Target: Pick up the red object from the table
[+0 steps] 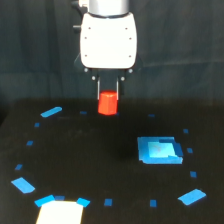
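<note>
A: Near edge, nearest the camera?
B: White patch (59, 212) cut off by the lower frame border, blue tape at both of its upper corners. Small blue tape marks (108, 202) just to the exterior view's right of it, in a row along the front

A: Sides of the table (90, 160)?
B: Blue tape piece (23, 185) at the exterior view's left, angled; another (192, 197) at the exterior view's right, also angled. Further small marks curving back along both sides, forming a rough ring. Black matte surface between them bare

A: Middle ground?
B: Blue square patch (160, 150) lying flat, right of centre in the exterior view, well apart from the arm. Wide bare black area to its left, reaching the left-hand marks

A: Far zone?
B: Elongated blue tape strip (51, 112) toward the far left, tilted. Back edge of the table merging into a dark backdrop; exact line hard to tell

A: Tool state and location of the red object (107, 103)?
B: Gripper (107, 96) pointing straight down beneath the white wrist housing (108, 40), near the far centre. Thin dark fingers (98, 87) pinching the red object, one on each side of its upper part. Object upright, lower body showing below the fingertips. Contact with the table or slight clearance: cannot tell from this view. Small blue tape mark right at the object's lower right edge, partly hidden behind it; other marks set off to either side
</note>
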